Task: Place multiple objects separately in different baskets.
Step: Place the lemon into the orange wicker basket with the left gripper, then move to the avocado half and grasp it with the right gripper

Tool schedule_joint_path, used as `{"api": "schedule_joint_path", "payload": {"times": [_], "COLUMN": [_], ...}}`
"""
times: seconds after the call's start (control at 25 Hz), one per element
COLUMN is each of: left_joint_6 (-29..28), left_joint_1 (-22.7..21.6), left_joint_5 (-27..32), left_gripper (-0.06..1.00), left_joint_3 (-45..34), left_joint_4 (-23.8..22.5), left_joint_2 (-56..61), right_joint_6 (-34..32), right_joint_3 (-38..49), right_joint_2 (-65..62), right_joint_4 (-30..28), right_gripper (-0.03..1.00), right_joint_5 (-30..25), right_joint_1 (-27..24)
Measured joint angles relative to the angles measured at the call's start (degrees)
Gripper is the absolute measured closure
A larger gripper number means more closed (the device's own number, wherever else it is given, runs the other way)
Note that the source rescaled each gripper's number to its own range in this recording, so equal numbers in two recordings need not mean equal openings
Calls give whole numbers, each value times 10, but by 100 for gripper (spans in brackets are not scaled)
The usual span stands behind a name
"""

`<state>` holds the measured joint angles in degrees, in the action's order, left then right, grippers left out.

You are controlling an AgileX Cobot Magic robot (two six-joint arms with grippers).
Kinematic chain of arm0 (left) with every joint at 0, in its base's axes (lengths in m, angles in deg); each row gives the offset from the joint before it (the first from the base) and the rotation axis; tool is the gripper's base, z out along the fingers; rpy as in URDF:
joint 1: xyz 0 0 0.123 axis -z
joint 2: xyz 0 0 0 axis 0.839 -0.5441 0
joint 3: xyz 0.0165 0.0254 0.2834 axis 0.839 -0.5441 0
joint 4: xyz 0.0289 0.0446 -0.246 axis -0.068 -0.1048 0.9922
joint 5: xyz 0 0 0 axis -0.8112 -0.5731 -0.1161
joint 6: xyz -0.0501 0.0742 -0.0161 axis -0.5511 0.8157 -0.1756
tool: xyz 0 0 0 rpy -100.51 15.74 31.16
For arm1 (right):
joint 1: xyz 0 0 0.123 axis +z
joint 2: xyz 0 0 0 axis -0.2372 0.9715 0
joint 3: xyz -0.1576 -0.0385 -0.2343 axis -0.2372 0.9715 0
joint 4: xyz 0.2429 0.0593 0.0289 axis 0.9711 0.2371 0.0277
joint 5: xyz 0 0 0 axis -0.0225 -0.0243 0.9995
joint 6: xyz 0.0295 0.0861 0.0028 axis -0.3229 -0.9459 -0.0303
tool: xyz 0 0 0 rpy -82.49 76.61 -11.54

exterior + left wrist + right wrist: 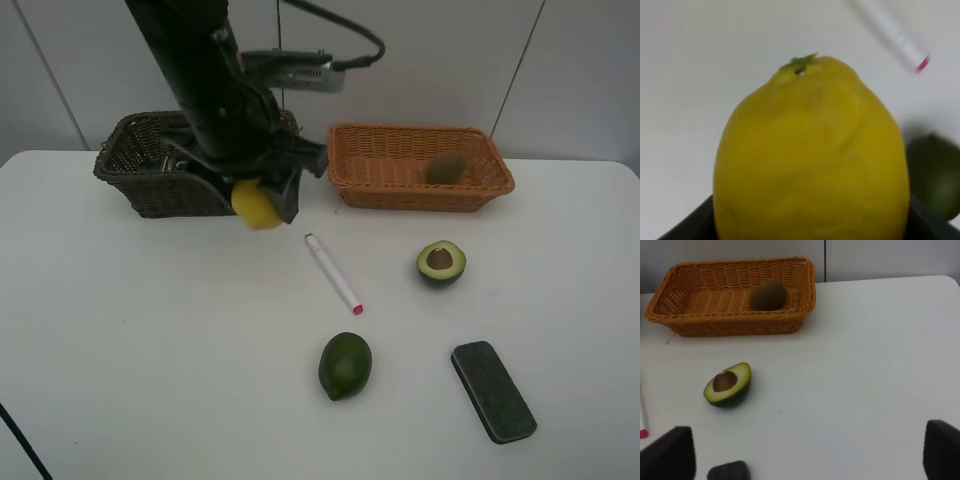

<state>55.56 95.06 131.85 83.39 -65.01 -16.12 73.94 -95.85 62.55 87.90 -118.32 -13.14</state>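
Yellow lemon (257,205) is sitting clamped in the left gripper (268,192). The dark fingers (932,227) are pressing it from both sides, and its green stem end is pointing away from the wrist camera. It is hanging just in front of the right front corner of the dark brown basket (140,170); it is not touching the desk (150,350).

Near it, toward the middle, the white marker (332,272) is lying flat with its pink tip pointing at the near edge. Further on, the whole avocado (345,365) and the dark eraser block (493,390) are resting apart from each other.

The right gripper (810,460) is hovering wide and holding nothing. Ahead of it the halved avocado (728,384) is lying pit up, and beyond that the brown kiwi (768,295) is lying inside the orange-tan basket (735,325).
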Motion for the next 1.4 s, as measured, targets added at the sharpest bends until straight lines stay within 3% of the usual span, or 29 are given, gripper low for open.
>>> {"api": "schedule_joint_path", "payload": {"times": [0.16,0.44,0.56,0.68,0.72,0.84,0.96,1.12,1.4], "left_joint_6": [2,8,8,8,9,10,10,11,11], "left_joint_1": [0,-1,-2,-4,-6,-11,-17,-28,-52], "left_joint_5": [-13,-94,-131,-158,-164,-165,-164,-117,117], "left_gripper": [42,42,42,41,37,6,-3,-5,-5], "left_joint_3": [179,476,562,600,603,604,608,608,612], "left_joint_4": [1,1,0,-4,-4,-6,-6,-7,-2], "left_joint_2": [-104,-348,-432,-484,-494,-508,-502,-460,-355], "right_joint_6": [0,0,0,0,0,0,0,0,0], "right_joint_3": [0,0,0,0,0,0,0,0,0], "right_joint_2": [0,0,0,0,0,0,0,0,0], "right_joint_4": [0,0,0,0,0,0,0,0,0], "right_gripper": [-3,-3,-3,-3,-3,-3,-3,-3,-3], "right_joint_5": [0,0,0,0,0,0,0,0,0], "right_joint_1": [0,0,0,0,0,0,0,0,0]}}
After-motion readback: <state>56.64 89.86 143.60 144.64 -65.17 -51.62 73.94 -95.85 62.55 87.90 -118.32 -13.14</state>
